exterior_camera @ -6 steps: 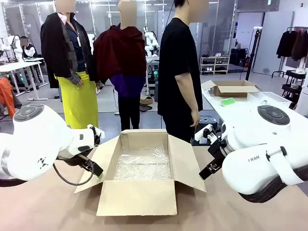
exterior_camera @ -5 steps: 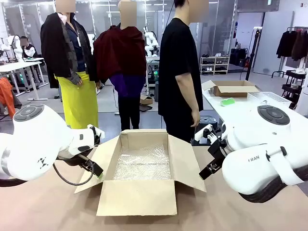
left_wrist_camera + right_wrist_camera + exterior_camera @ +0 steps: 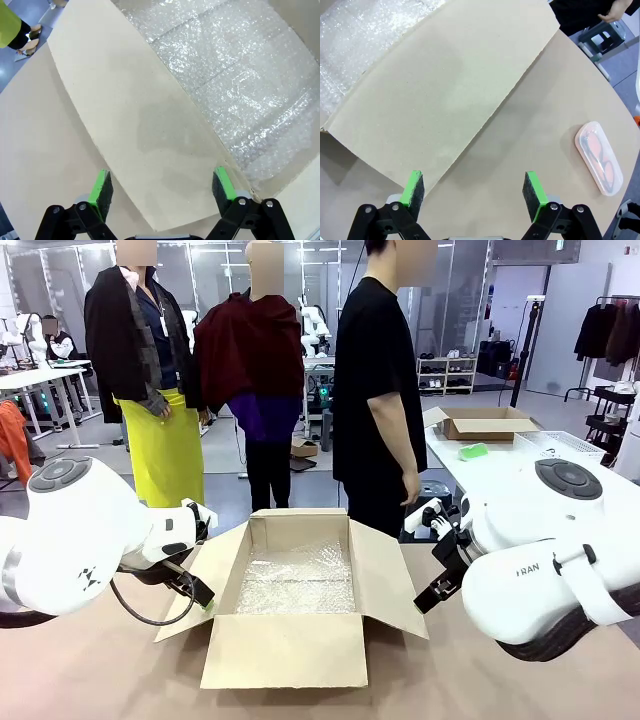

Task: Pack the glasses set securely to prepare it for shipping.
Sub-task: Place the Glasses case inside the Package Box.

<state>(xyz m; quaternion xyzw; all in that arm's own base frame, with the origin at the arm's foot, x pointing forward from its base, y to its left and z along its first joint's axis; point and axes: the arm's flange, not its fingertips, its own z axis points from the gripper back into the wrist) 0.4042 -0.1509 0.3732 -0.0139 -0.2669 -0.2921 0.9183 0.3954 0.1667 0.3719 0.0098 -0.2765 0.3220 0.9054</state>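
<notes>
**Person shifts behind box**

The person (image 3: 375, 390) has edged sideways behind the cardboard box (image 3: 285, 650) (bubble wrap (image 3: 297, 580) lines it). The left gripper (image 3: 162, 186) is spread over the box's left flap (image 3: 135, 125), the right gripper (image 3: 472, 189) spread over its right flap (image 3: 445, 90); 1 pink case (image 3: 599, 157) lies beyond that flap.

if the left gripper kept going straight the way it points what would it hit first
Probably the spread side flap of the open brown cardboard box, ahead between the open jaws of the left gripper; the clear bubble wrap lies off to one side. Depth is unclear.
</notes>
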